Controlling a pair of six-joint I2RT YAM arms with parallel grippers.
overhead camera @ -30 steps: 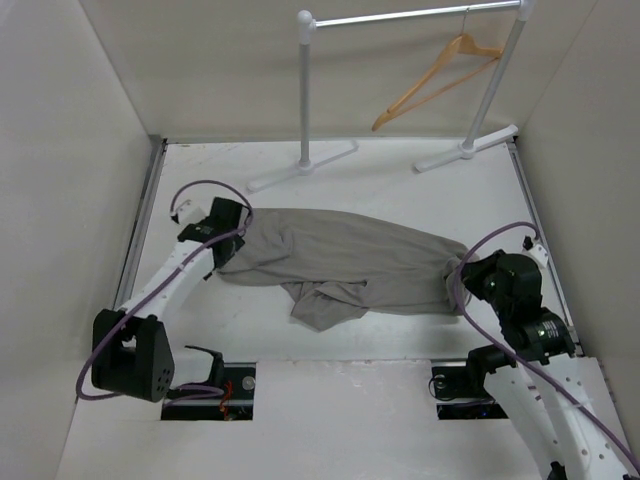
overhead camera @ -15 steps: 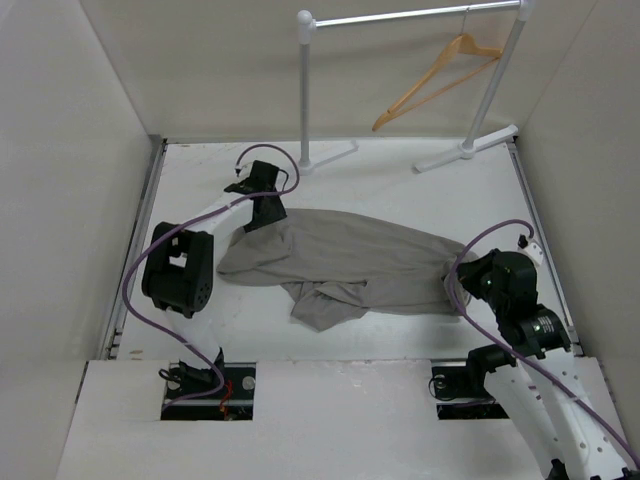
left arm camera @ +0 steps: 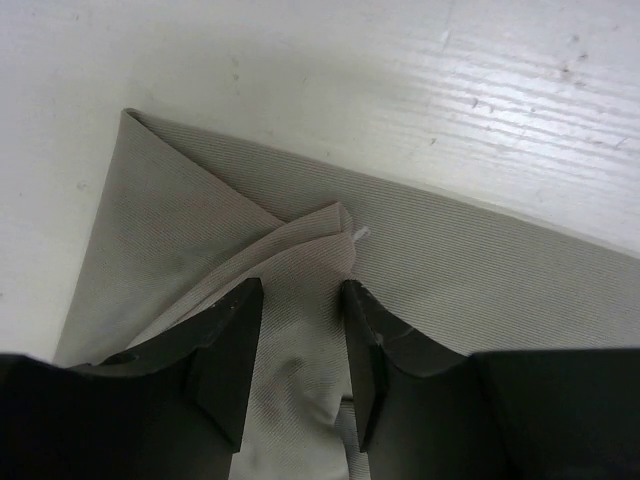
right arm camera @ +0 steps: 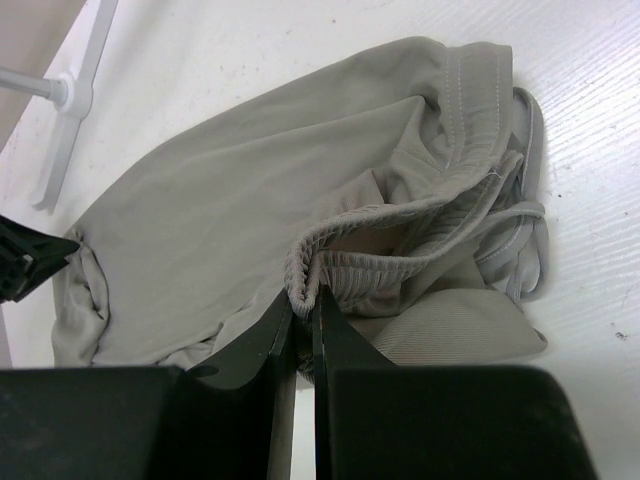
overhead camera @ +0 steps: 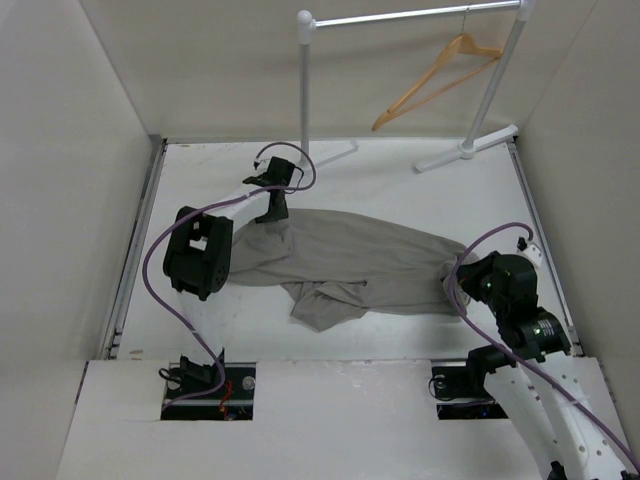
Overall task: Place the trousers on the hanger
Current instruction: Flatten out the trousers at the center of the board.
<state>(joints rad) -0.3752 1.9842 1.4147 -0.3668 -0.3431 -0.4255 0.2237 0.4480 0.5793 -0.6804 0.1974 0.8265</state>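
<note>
Soft, light cloth, likely sagging: pinching the waistband (right arm camera: 385,213) of the trousers (right arm camera: 220,200) in the closed right gripper (right arm camera: 300,312), straddling a hem fold (left arm camera: 312,245) with the half-open left gripper (left arm camera: 297,335).

Left arm (overhead camera: 200,250): white links, chunky black joint housings. Right arm (overhead camera: 520,310): same build, small dark screw holes dotting the white lower link. Purple cable (overhead camera: 150,285) loops loosely along each arm. Left gripper (left arm camera: 300,340): matte black, angular, wedge-shaped fingers. Right gripper (right arm camera: 303,320): black, flat, thin-edged fingers.
</note>
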